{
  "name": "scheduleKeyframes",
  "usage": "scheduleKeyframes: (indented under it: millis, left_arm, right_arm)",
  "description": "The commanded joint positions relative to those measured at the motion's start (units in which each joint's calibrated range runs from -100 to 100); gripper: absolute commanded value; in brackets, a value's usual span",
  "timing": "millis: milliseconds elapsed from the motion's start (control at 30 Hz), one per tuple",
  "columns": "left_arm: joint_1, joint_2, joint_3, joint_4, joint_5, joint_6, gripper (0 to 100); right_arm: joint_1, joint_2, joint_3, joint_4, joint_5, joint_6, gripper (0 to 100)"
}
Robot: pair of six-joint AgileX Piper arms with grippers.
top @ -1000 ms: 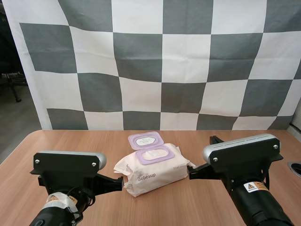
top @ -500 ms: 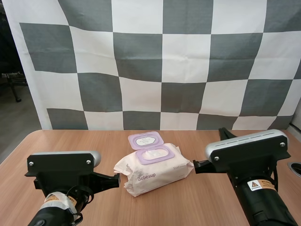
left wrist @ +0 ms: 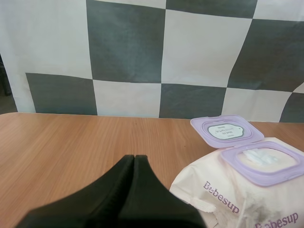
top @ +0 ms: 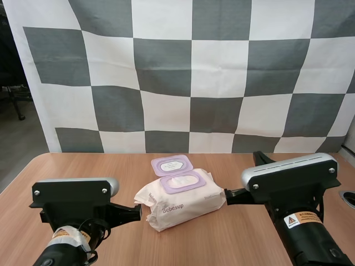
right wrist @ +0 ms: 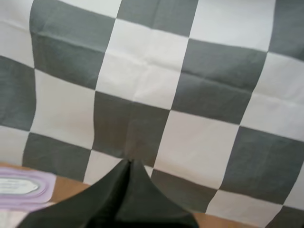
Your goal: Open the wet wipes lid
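From above, the pack of wet wipes (top: 180, 204) lies on the wooden table (top: 83, 166), midway between the two arms. Its lilac lid (top: 172, 165) is flipped fully back and lies flat behind the oval opening (top: 183, 182). The left gripper (top: 138, 210) reaches in low and level, with its tip hidden behind its body, well left of the pack. The right gripper (top: 228, 194) is stretched out the same way and points forward at the checkered backdrop, right of the pack. On that side, I can't tell contact with the pack from a gap. Both arms sit low over the table, their forearms roughly horizontal and aimed forward on either side of the pack.

From the left wrist, that arm's two black fingers (left wrist: 118, 194) lie pressed together as one dark wedge with nothing between them. The pack is to the right of their tip, with its lid thrown open and a white wipe (left wrist: 259, 156) showing in the opening.

From the right wrist, the fingers (right wrist: 114, 199) are likewise closed tight on nothing. They point upward past the pack, and an edge of the open lid shows beside them.
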Motion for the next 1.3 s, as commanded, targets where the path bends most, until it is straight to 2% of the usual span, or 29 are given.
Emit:
scheduleKeyframes:
  millis: [0, 100, 233, 433, 600, 900, 1267]
  left_arm:
    - [0.01, 0.0, 0.0, 0.0, -0.1, 0.0, 0]
    - [0.01, 0.0, 0.0, 0.0, -0.1, 0.0, 0]
    - [0.01, 0.0, 0.0, 0.0, -0.1, 0.0, 0]
    - [0.01, 0.0, 0.0, 0.0, -0.1, 0.0, 0]
    - [0.01, 0.0, 0.0, 0.0, -0.1, 0.0, 0]
    - [0.01, 0.0, 0.0, 0.0, -0.1, 0.0, 0]
    - [0.01, 0.0, 0.0, 0.0, -0.1, 0.0, 0]
  right_arm:
    - [0.0, -0.1, 0.0, -0.1, 6.0, 2.0, 0]
    - [0.0, -0.1, 0.0, -0.1, 11.1, 2.3, 0]
    - [0.0, -0.1, 0.0, -1.0, 17.8, 6.1, 0]
    - [0.0, -0.1, 0.0, -1.0, 18.6, 6.4, 0]
    - [0.0, -0.1, 0.0, -6.2, 18.6, 6.4, 0]
    - [0.0, -0.1, 0.0, -1.9, 18.6, 6.4, 0]
    - [0.0, -0.1, 0.0, -1.8, 19.5, 6.4, 0]
